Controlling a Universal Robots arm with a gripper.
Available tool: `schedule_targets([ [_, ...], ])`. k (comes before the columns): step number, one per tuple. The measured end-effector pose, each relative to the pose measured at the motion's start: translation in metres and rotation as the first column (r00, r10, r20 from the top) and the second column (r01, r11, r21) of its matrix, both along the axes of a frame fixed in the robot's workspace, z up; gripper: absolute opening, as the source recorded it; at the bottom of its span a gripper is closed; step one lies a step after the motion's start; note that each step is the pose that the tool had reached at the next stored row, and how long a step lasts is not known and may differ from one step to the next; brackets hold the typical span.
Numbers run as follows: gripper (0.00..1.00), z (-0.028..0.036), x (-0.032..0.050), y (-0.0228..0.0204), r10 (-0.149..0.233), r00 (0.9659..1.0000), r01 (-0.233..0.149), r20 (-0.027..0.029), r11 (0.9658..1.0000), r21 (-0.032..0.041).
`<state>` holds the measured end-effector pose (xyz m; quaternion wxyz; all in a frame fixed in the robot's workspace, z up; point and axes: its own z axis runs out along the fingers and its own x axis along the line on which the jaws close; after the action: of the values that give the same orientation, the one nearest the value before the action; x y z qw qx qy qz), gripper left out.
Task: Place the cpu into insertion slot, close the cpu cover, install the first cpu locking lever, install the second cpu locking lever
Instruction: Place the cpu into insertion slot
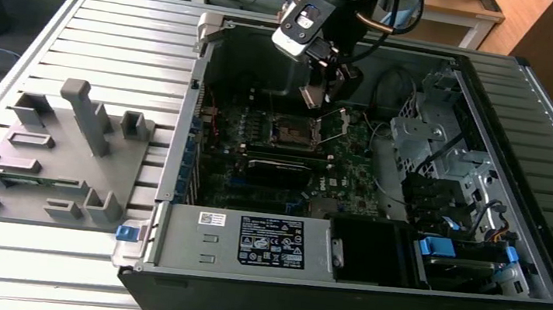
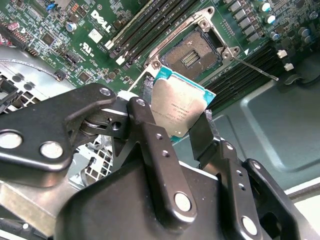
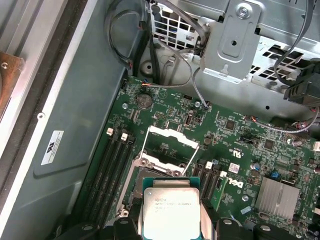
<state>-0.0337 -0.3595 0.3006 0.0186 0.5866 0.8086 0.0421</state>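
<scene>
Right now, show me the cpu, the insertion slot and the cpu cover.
cpu (image 2: 176,111): second wrist view, middle of its grey metal top.
insertion slot (image 2: 191,56): second wrist view, dark contact field.
cpu cover (image 3: 172,136): first wrist view, raised frame's silver end bar.

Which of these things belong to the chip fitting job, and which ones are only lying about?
Job: chip, held in the hand; socket; open socket cover; lever rod.
Lying about: grey rack; memory slots; coin battery; power supply box.
</scene>
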Motion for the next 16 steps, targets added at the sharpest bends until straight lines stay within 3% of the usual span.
schedule_targets([
  [8, 0.54, 0.0, 0.0, 0.0, -0.002, 1.0, 0.002, 0.0, 1.0, -0.0001],
  [13, 0.54, -0.0007, 0.0, 0.0, -0.06, 0.9982, 0.06, -0.0001, 0.9982, -0.0001],
  [16, 0.54, -0.0008, 0.0, 0.0, -0.061, 0.9981, 0.061, 0.0, 0.9981, 0.0],
])
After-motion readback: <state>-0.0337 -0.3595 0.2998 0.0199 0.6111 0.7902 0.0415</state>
